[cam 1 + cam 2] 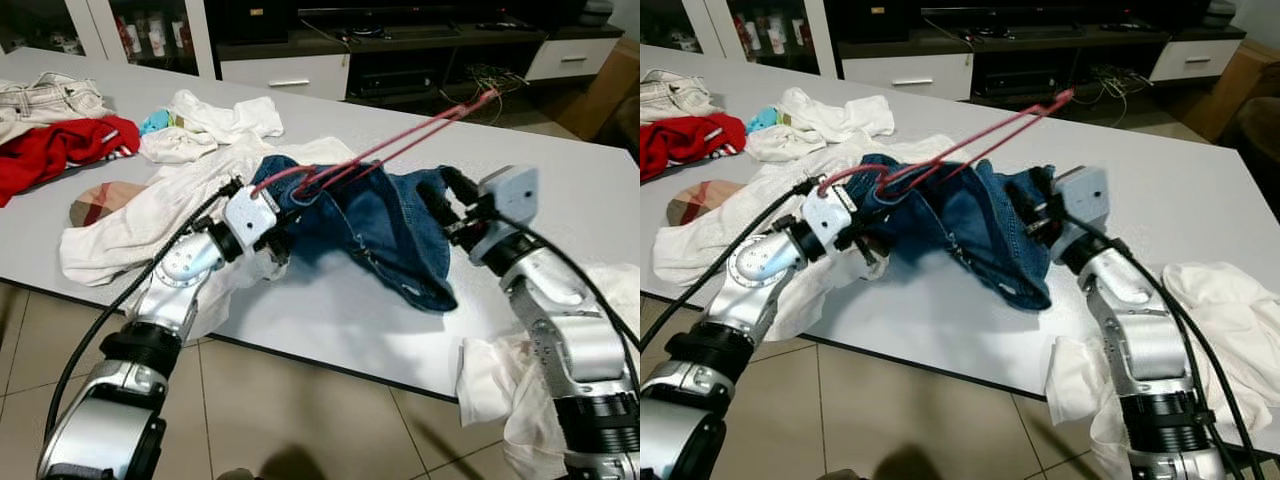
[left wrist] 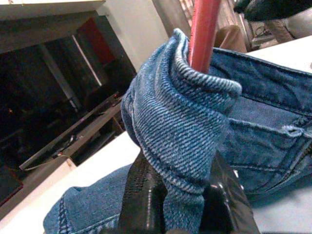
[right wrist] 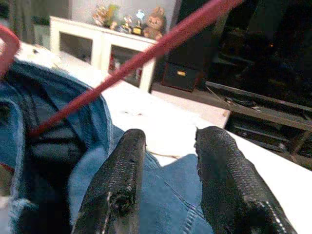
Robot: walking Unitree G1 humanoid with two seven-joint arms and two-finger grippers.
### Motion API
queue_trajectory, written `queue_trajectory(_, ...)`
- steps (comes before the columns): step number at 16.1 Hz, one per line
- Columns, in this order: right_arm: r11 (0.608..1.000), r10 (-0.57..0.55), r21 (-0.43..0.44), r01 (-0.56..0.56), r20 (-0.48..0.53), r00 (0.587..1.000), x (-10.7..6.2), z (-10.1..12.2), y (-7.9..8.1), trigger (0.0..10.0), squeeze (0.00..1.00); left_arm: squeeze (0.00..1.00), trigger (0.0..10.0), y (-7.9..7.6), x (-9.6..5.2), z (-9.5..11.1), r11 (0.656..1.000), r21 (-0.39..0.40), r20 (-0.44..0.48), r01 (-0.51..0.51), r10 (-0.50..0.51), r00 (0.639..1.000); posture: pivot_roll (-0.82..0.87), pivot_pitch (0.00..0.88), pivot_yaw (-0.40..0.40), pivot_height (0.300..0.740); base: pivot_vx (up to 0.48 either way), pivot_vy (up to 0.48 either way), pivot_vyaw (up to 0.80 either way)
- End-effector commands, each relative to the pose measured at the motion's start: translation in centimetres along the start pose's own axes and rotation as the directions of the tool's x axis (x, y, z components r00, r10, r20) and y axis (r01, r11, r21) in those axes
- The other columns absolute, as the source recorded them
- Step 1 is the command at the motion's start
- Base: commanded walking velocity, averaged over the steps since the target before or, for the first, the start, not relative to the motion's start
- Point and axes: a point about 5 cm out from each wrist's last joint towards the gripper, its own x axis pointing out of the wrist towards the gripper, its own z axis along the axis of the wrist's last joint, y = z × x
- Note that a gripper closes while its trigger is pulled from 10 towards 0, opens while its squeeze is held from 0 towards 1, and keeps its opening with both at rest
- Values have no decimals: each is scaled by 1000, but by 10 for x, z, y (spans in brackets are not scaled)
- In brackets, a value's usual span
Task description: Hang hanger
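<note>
We see the left end effector [image 2: 180, 204] pinched narrow on a fold of the blue jeans [image 1: 385, 225], with denim bunched between its black fingers [image 2: 141, 195] and the red hanger [image 1: 400, 145] rising out of that same fold; the right end effector [image 3: 165, 180] stands with its two fingers parted by a moderate gap, resting on or just above the denim on the far side of the jeans, holding nothing that we can make out; the hanger's bar crosses in front of it without touching its fingers [image 3: 119, 180].

We read no brand, label or writing anywhere on the jeans, the hanger or the arms.

The hanger is a thin red wire frame; its long axis runs from the left end effector, where its near end is tucked inside the denim, up and away past the right end effector, tilted above the counter [image 1: 560, 160], its far tip pointing toward the dark cabinet [image 1: 420, 50] beyond; the jeans lie draped between the two end effectors.

Out past the left end effector lie a white cloth [image 1: 130, 230], a red garment [image 1: 60, 145] and more white laundry [image 1: 220, 120]; another white cloth [image 1: 1230, 310] hangs off the counter edge beside the right arm.
</note>
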Motion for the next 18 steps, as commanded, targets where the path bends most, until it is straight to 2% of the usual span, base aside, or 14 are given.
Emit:
queue_trajectory(1,1000,15,11,-15,18,1000,-2,6,0,10000,635,0,0,3,2,6,1000,17,19,-5,5,1000,-64,0,-49,740,0,0,0)
queue_trajectory(2,999,49,21,-50,11,999,-2,5,6,10000,973,0,0,3,2,6,1000,17,20,-4,3,1000,-66,0,-49,740,0,0,0)
queue_trajectory(3,997,66,29,-66,5,998,-1,4,9,10000,1000,0,0,3,3,6,1000,17,20,-3,3,1000,-66,0,-49,740,0,0,0)
queue_trajectory(4,991,121,60,-120,-10,993,-1,1,20,10000,1000,0,0,2,5,7,1000,17,23,0,0,1000,-66,0,-49,740,0,0,0)
queue_trajectory(5,991,121,60,-120,-10,993,-1,1,20,10000,1000,0,0,2,5,7,1000,17,23,0,0,1000,-66,0,-49,740,0,0,0)
queue_trajectory(6,987,149,67,-147,-34,988,-2,-3,25,10000,647,0,0,2,5,7,1000,19,23,1,-2,1000,-64,0,-47,740,0,0,0)
queue_trajectory(7,987,153,63,-149,-66,986,-2,-10,28,10000,0,0,0,3,4,8,1000,21,23,2,-2,1000,-64,0,-47,740,0,0,0)
queue_trajectory(16,989,142,66,-130,-241,960,-5,-47,33,10000,0,0,0,5,4,10,1000,29,33,5,-6,999,-58,0,-44,740,0,0,0)
queue_trajectory(18,993,116,67,-101,-271,956,-5,-52,29,10000,0,0,0,5,4,11,1000,30,35,4,-5,999,-57,0,-45,740,0,0,0)
